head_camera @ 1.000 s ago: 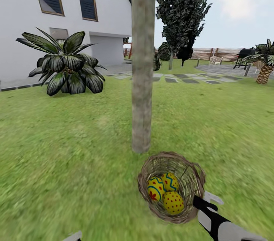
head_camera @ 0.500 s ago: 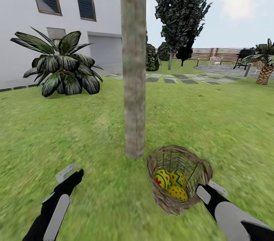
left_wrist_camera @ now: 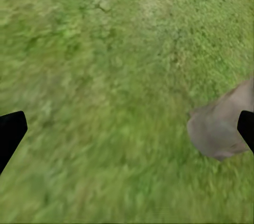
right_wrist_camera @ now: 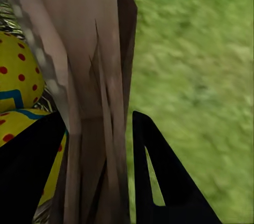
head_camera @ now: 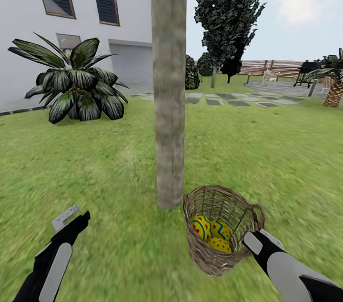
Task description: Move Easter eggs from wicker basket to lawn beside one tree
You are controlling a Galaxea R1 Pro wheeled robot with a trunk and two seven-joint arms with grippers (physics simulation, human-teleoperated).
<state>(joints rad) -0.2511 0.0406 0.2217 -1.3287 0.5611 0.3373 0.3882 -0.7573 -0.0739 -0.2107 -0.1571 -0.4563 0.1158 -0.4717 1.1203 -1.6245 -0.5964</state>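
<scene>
Lower right of frame, the right gripper (head_camera: 252, 240) stays clamped on the wicker basket (head_camera: 209, 256) rim; the left gripper (head_camera: 71, 218), fingers spread, has moved left since before.

The head camera looks forward and down across the lawn (head_camera: 95, 159) at the tree (head_camera: 169, 102), whose base the left wrist camera shares, while the right wrist camera sits close against the wicker basket (right_wrist_camera: 90, 102) rim.

Lawn (left_wrist_camera: 106, 75); seemingly tree (left_wrist_camera: 219, 128) base.
</scene>
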